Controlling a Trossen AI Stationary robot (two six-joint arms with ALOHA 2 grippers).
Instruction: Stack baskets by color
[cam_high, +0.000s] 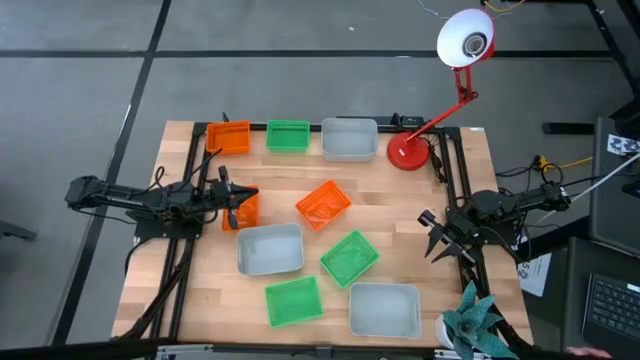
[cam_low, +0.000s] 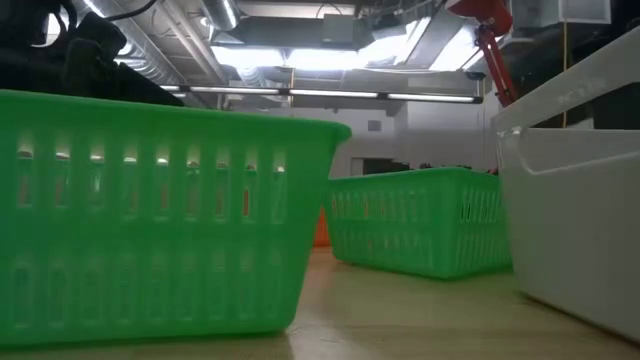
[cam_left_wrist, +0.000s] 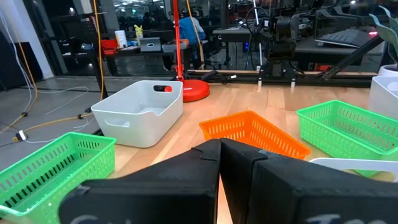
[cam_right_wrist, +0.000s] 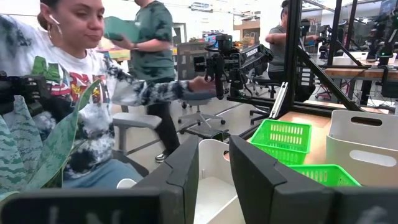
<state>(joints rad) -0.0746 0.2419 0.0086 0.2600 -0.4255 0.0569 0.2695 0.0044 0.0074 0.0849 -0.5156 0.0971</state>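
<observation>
- Fingers of my left tool (cam_high: 240, 196) are closed, empty, just beside an orange basket (cam_high: 243, 210) on the surface (cam_high: 200, 290).
- My right tool (cam_high: 432, 238) waits, parted, holding nothing, at the right edge.
- Loose orange basket (cam_high: 323, 204) lies mid-surface, long axis diagonal.

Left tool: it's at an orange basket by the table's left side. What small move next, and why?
Probably open the fingers. The left tool is shut at the orange basket, but empty and well above the table; it would have to open before it could grip anything.
</observation>
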